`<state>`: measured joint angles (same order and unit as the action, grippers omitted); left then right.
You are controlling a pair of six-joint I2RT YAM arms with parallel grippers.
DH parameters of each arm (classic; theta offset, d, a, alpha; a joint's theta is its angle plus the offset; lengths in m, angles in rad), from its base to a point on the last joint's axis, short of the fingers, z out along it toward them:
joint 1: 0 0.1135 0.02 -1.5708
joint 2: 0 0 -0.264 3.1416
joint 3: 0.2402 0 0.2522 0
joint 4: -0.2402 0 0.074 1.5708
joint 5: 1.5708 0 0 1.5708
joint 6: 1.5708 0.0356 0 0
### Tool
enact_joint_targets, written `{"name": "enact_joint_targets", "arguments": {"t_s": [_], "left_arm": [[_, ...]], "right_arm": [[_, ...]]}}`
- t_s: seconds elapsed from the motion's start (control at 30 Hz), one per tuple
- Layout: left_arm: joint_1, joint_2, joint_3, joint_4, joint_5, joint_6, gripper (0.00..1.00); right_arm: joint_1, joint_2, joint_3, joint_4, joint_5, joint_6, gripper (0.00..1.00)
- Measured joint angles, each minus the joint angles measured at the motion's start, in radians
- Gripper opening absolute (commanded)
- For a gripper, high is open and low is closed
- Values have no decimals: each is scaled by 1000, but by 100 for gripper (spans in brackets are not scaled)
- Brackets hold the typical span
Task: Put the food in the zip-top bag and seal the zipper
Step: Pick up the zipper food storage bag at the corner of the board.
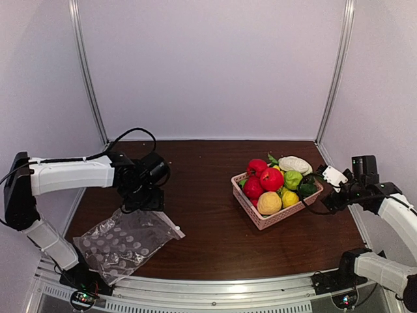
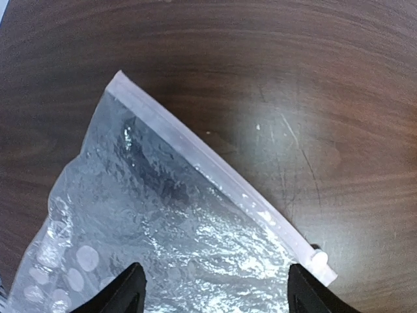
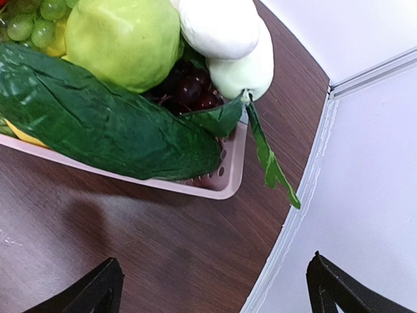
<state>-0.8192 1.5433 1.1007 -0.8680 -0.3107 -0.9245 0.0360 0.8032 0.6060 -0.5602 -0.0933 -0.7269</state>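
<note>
The clear dotted zip-top bag [image 1: 124, 241] lies flat at the table's front left. Its pale zipper strip [image 2: 208, 173] crosses the left wrist view, with the white slider tab [image 2: 318, 256] at its right end. My left gripper [image 1: 144, 199] is open and empty, just above the bag's mouth edge; in the left wrist view the gripper [image 2: 215, 293] spans the bag. The food [image 1: 273, 179], red, green, yellow and white pieces, is piled in a pink basket [image 1: 251, 205]. My right gripper [image 1: 324, 195] is open and empty beside the basket's right end. The right wrist view shows a green apple [image 3: 124, 39] and a leafy green [image 3: 98, 120].
The pink lattice basket's corner [image 3: 228, 186] sits near the table's right edge, where a metal frame rail [image 3: 313, 176] and white wall begin. Dark wood table [image 1: 208, 241] lies between the bag and the basket. A black cable [image 1: 133, 134] loops over my left arm.
</note>
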Motion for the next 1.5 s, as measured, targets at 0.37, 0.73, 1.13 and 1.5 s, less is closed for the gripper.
{"name": "enact_joint_targets", "arguments": {"t_s": [0.37,0.73,1.13,1.5], "left_arm": [[42,236,9,93,8,-313,65],[66,333,87,140,32,-335,0],[-36,290,192,443,225,170,0],[-77,-1,24,701,317,367,0]], "right_arm": [[17,-64,-7,-6,-132,50,99],[45,-93,-10,-11,-162,69,97],[62,-31,286,-130,-406,163,92],[298,335,476,71,-587,558,87]]}}
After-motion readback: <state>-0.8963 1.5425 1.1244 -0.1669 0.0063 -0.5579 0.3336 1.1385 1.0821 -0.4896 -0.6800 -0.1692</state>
